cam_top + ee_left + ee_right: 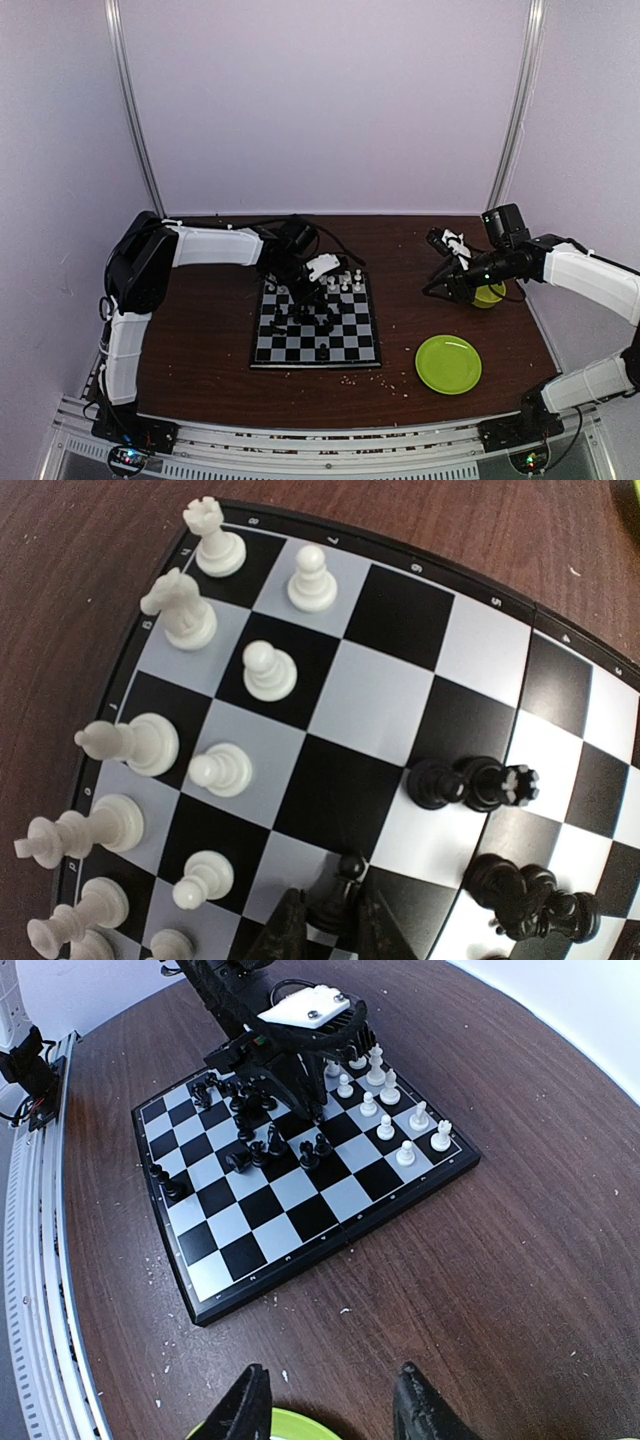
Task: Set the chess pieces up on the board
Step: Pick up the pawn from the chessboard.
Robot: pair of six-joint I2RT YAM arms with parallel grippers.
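Note:
The board [300, 352] lies in the middle of the table. White chess pieces [270, 670] stand in two rows along its far edge [345, 283]. Black pieces [475, 780] stand and lie loosely around the centre squares [255, 1150]. My left gripper [325, 910] reaches down over the board [305, 300], its fingers pressed against both sides of a black pawn [342, 885] that is tipped over on the squares. My right gripper [330, 1390] hovers over bare wood right of the board [440, 285], open and with nothing between its fingers.
A round green plate [448, 363] lies at the front right, its rim showing just below my right fingers [290, 1428]. A small yellow-green bowl [490, 295] sits behind the right gripper. Pale crumbs [350, 378] are scattered along the board's near edge.

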